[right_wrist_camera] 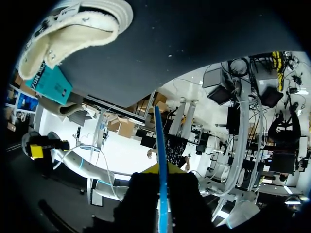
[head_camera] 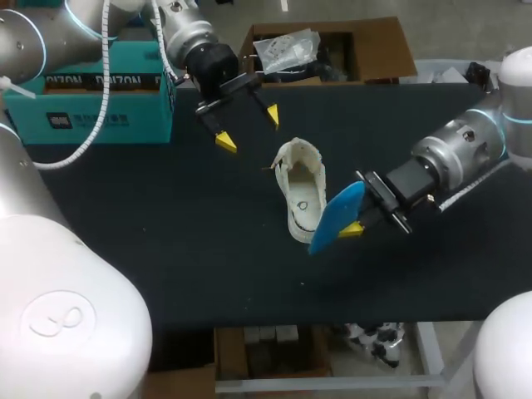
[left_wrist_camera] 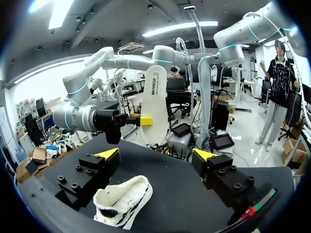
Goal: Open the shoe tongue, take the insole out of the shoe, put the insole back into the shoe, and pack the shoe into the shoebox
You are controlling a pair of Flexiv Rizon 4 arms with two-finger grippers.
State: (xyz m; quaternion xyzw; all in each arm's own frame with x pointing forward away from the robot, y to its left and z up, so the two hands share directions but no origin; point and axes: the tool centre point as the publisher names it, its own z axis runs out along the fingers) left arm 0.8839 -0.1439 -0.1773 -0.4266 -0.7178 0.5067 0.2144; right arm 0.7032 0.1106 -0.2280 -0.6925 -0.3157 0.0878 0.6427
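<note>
The step in hand looks like the turn from taking out to putting back. The flat blue insole (head_camera: 336, 216) is already out of the cream fabric shoe (head_camera: 301, 189) and is clamped in the right gripper (head_camera: 358, 208), just right of centre in the head view. In the right wrist view the insole (right_wrist_camera: 161, 160) shows as a thin blue edge pinched between the two fingers, its free end pointing away from the wrist, with the shoe (right_wrist_camera: 73, 34) further ahead and apart from it. The shoe lies in the middle of the black table top (head_camera: 166, 249) with its mouth turned up, so the pale lining shows. The insole hangs just beside the shoe's right edge, and I cannot tell whether its lower tip brushes the shoe. The left gripper (head_camera: 247, 127) hovers above and left of the shoe with its fingers spread wide and nothing between them. In its own wrist view the left gripper (left_wrist_camera: 156, 154) has the shoe (left_wrist_camera: 121, 201) below and beside one finger, untouched. The teal cardboard shoebox (head_camera: 91, 96) stands at the upper left, well apart from the shoe. As I judge it, the next move calls for lining the insole's long axis with the shoe's mouth and feeding one end in at a shallow angle. The free gripper would need to steady the shoe or hold the tongue back, since a light shoe may slide.
</note>
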